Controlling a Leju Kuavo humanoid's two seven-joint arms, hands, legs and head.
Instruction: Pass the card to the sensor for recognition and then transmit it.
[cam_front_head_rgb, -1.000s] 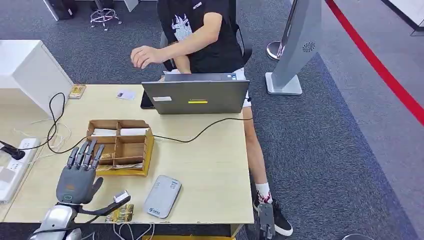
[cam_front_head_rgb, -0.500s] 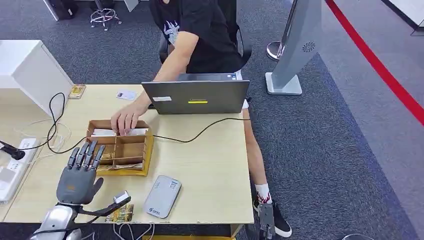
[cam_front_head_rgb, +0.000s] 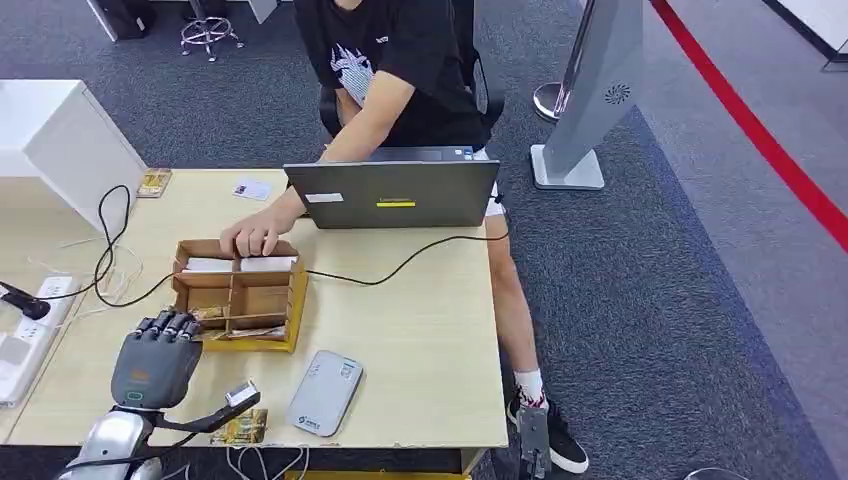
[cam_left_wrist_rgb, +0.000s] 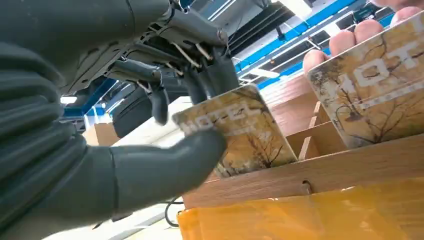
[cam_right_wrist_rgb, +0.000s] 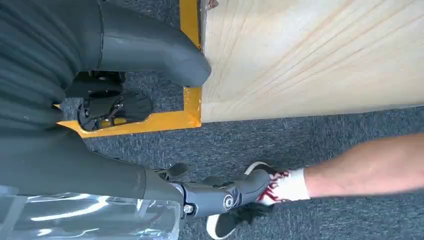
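Left hand pinches a hotel card between thumb and fingers, at the near compartment of the wooden organizer box. Card looks thin, stiff, light, probably slick-faced; best held by one edge, face left free for the sensor, which lies just beside the box. A person's hand rests on the box's far compartments. Right hand hangs off the table's edge; its fingers are open and hold nothing.

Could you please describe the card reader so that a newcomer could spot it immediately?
On the pale wooden table, look near the front edge, just right of the brown cardboard divider box. The flat grey rounded-rectangle sensor lies there, the only smooth plastic slab.
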